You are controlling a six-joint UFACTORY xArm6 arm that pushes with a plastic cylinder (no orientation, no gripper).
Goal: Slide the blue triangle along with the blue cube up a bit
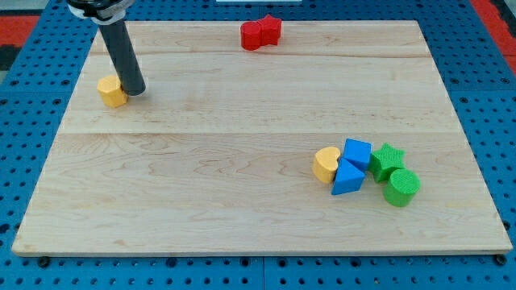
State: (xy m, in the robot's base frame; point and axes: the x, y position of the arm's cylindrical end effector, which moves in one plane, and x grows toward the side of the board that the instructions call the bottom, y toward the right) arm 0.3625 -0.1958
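1. Resting on the board near its upper-left corner, my tip (134, 91) is the bare end of a dark rod; it has no jaws to open or close and holds nothing. It stands right beside a yellow block (112, 91), which lies just to the tip's left, touching or very nearly so.

2. Both task blocks are far from the tip, well down and to the view's right. The blue cube (357, 152) sits just above the blue triangle (347, 178), the two touching.

3. Neighbours crowd that pair. A yellow heart (326, 163) presses against their near side, the side facing the tip. A green star (387, 159) and a green cylinder (401, 186) sit on their far side, close against them.

4. A red block (260, 33) lies to the tip's right and slightly higher, near the board's top edge, clear of the likely route.

5. Likely risks, as I judge them:
   - Leaving the present spot carelessly could nudge the yellow block, since it is so close.
   - Reaching the pair directly would strike the yellow heart first; the tip should circle to below the triangle.
   - An off-centre upward push could turn the triangle on its slanted face, letting the cube slip sideways and the two part.
   - Neighbours packed tightly alongside may be dragged upward too.
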